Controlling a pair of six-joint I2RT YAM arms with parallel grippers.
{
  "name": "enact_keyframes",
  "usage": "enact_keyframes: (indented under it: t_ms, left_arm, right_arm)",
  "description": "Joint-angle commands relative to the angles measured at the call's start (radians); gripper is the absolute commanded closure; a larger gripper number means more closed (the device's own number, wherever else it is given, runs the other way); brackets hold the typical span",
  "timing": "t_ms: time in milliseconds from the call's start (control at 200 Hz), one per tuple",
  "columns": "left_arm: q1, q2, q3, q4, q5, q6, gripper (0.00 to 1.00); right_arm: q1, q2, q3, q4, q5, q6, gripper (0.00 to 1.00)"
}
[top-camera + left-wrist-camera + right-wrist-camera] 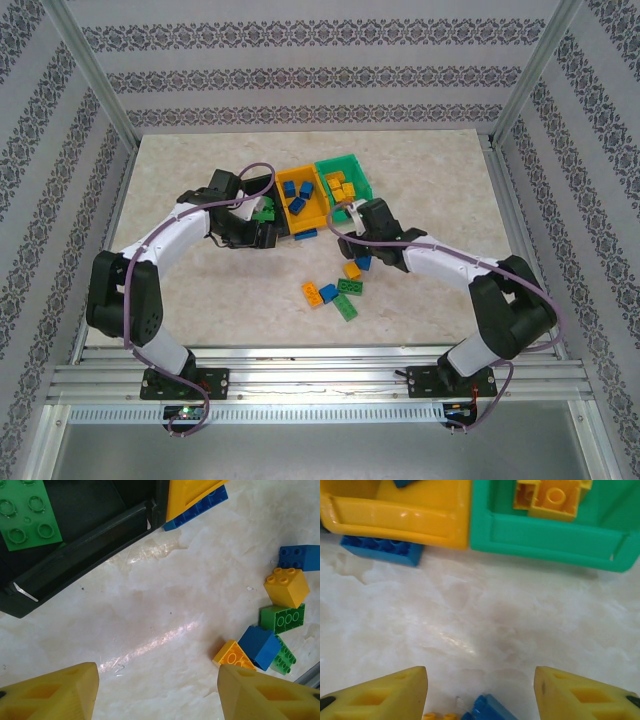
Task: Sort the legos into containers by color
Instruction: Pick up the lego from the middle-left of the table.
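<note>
Lower centre of the top view: the loose pile (340,288) of legos, mixed blue, green and orange-yellow, lies on the table (200,170) just below my right gripper (345,228) and off to the right of my left gripper (268,236), so the right arm is nearer. In the right wrist view one small blue brick (487,710) from that pile sits at the bottom edge between the fingers, not ahead of the tips. My read is the right arm has to back toward the bottom of frame before dropping on it. One more stray: a long blue brick (382,550) lies touching the near wall of the orange-yellow bin (395,515), long axis along that wall, at upper left from the right gripper. Both grippers hover with jaws partly apart and nothing between them. Bins run in a row. The black bin (85,550) holds a green brick (27,512). The orange-yellow bin holds blue bricks (305,188). The green bin (545,535) holds yellow bricks (552,497). So brick colour doesn't match bin colour; blue goes in the orange-yellow one.
</note>
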Motion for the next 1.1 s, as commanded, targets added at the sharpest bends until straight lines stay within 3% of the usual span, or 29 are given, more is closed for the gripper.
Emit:
enact_keyframes:
  t_ms: [0,70,265,455,580,729,899,1094]
  left_arm:
    - [0.001,0.014,0.026,-0.022,0.009,0.02,0.36]
    - [-0.002,0.018,0.031,-0.028,0.004,0.03,0.36]
    - [-0.004,0.025,0.037,-0.066,-0.046,0.1,0.36]
    - [-0.042,0.033,0.028,-0.034,0.036,0.109,0.37]
    - [-0.14,0.056,0.018,-0.044,0.114,0.199,0.36]
    - [-0.291,0.131,0.032,-0.124,-0.006,0.275,0.34]
    - [-0.338,0.186,0.055,-0.142,-0.044,0.272,0.34]
    - [-0.432,0.187,0.066,-0.119,-0.187,0.253,0.33]
  right_arm:
    - [-0.025,-0.036,-0.093,0.192,-0.021,0.021,0.42]
    - [-0.03,-0.057,-0.14,0.258,-0.04,0.042,0.42]
    - [-0.043,-0.131,-0.159,0.235,-0.045,0.053,0.41]
    - [-0.053,-0.147,-0.193,0.265,-0.065,0.091,0.4]
    - [-0.053,-0.13,-0.186,0.274,-0.074,0.092,0.4]
    - [-0.055,-0.124,-0.184,0.277,-0.069,0.094,0.4]
    - [-0.055,-0.124,-0.185,0.278,-0.07,0.095,0.4]
    - [-0.055,-0.124,-0.187,0.282,-0.069,0.095,0.39]
